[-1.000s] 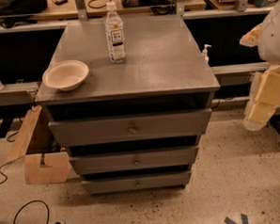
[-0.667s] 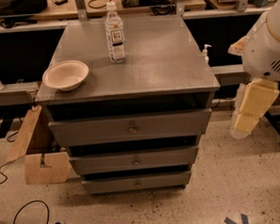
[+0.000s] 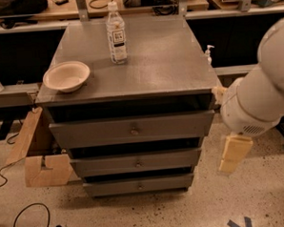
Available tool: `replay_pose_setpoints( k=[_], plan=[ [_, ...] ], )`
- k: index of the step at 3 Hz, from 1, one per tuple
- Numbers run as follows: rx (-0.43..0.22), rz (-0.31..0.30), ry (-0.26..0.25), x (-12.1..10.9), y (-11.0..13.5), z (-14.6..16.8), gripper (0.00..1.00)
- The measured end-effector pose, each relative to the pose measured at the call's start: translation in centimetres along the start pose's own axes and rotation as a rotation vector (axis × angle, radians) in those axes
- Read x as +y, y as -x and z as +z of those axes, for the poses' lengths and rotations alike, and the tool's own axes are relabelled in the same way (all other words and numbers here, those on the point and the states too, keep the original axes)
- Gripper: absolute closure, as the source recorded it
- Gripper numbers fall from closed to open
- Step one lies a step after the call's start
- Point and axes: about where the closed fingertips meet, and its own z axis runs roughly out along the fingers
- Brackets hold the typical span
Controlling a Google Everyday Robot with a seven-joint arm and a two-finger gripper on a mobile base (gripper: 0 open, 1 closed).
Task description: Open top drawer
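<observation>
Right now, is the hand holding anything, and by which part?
Nothing. The hand hangs beside the cabinet, apart from the top drawer and its knob.
</observation>
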Motion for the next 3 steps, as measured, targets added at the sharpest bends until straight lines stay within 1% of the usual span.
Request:
replay_pose_setpoints(
  k=[1, 2, 3],
  plan=[
    [-0.016, -0.084, -0.065, -0.8, 0.6, 7.3, 0.00],
    [-0.044, -0.125, -0.102, -3.5, 3.1, 14.3, 0.00],
    [-0.045, -0.128, -0.105, -3.4, 3.1, 14.0, 0.00]
  ],
)
